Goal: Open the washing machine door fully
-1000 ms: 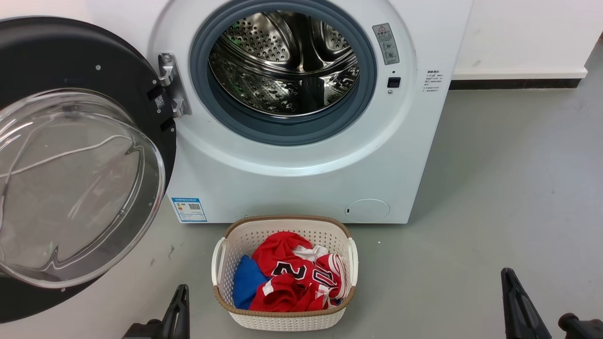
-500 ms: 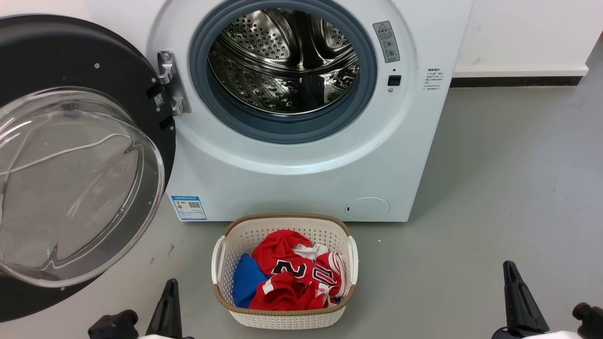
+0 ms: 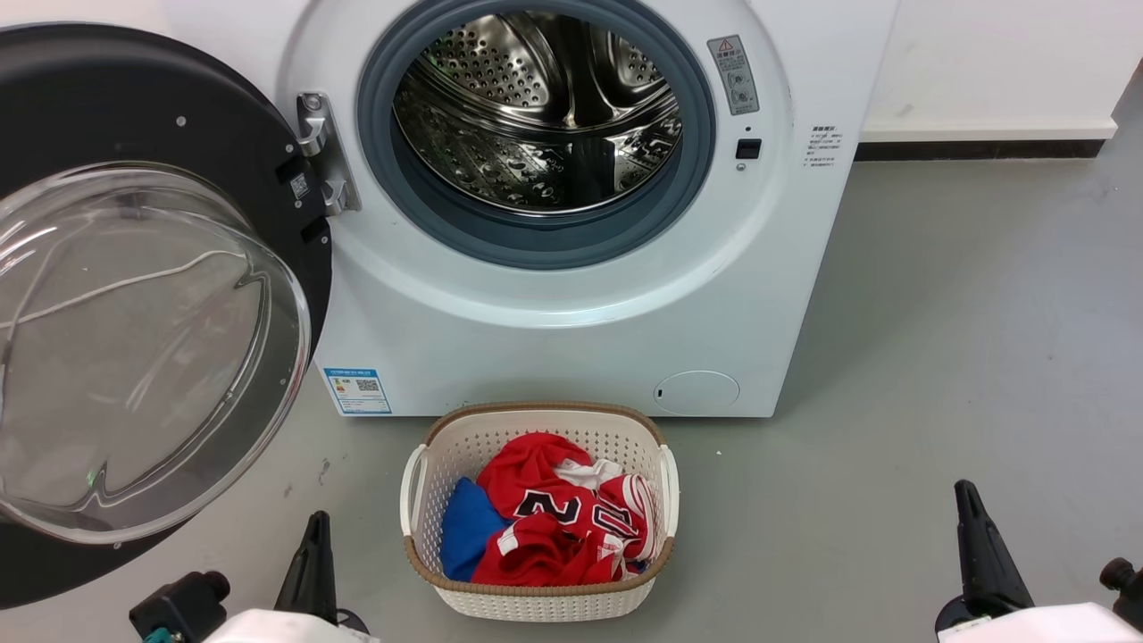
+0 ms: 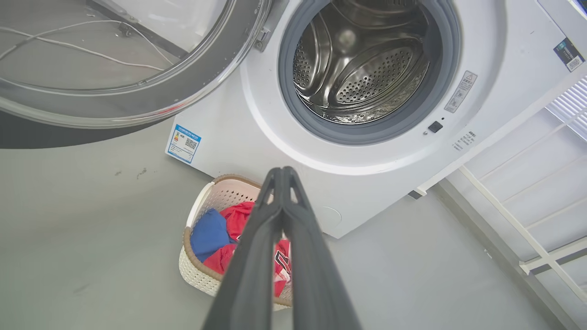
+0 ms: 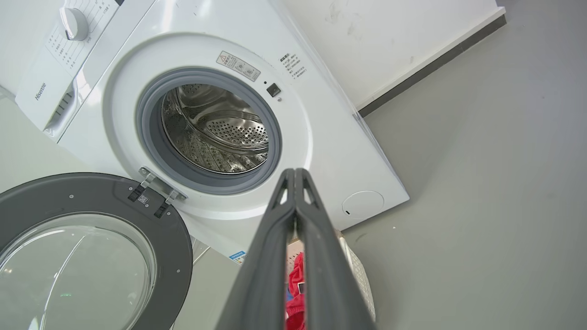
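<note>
Washing machine door (image 3: 134, 89) wide open: black disc, clear dome. L end effector (image 4: 284, 170), R end effector (image 5: 294, 171) clenched.

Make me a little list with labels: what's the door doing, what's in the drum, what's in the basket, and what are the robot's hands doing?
door: washing machine door wide open, hanging on its hinge at the left
drum: steel drum, no clothes seen inside
basket: white basket in front of the machine, holding a red jersey and a blue cloth
left gripper: left gripper shut, holding nothing
right gripper: right gripper shut, holding nothing
</note>
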